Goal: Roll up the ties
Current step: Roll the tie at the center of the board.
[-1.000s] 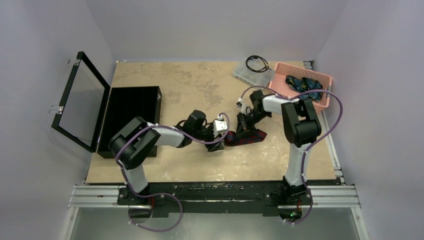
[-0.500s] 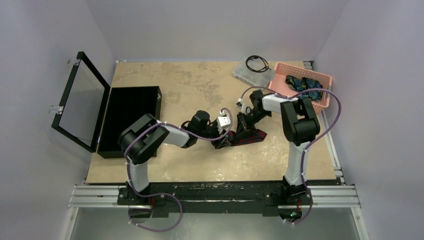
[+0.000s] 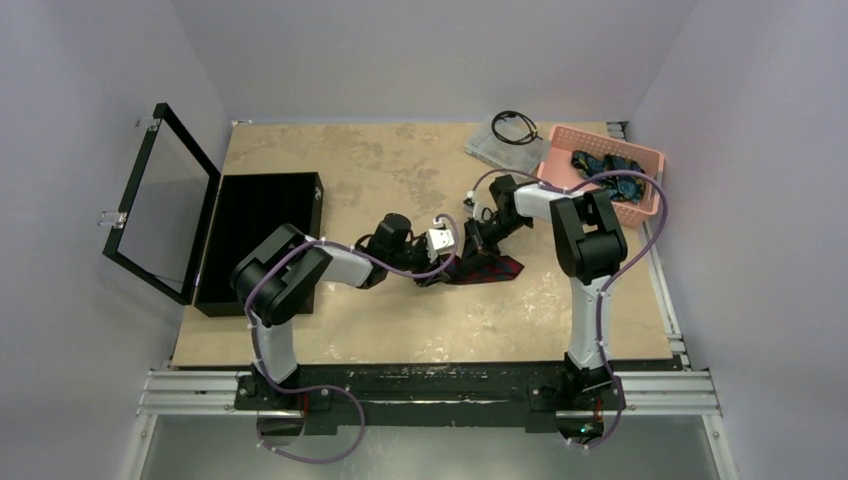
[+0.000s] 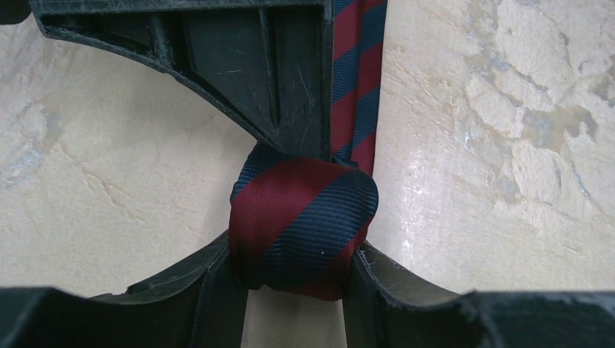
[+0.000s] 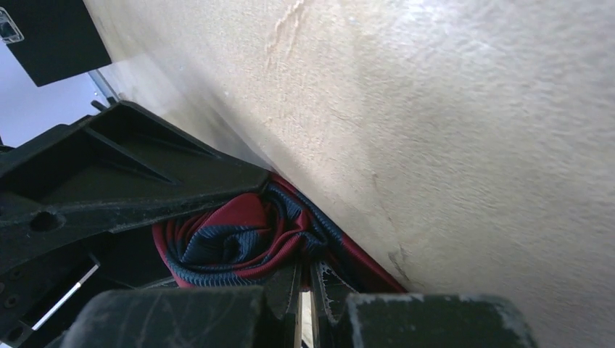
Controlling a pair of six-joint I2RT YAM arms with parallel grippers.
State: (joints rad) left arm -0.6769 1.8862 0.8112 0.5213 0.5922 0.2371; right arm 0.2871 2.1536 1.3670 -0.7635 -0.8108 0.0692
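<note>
Left jaws drawn in, rolled maroon tie pinched between them

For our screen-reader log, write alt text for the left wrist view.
The left gripper clasps the rolled end of the maroon tie, navy-striped, with one finger on each side. The tie's unrolled strip runs to the top edge beside a black plastic part, over the beige mottled table.

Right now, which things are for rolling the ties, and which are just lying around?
For the job: maroon striped tie, its rolled end in the left gripper; blue-green ties in the pink basket.
Just lying about: black cable, clear box, open black case.
</note>
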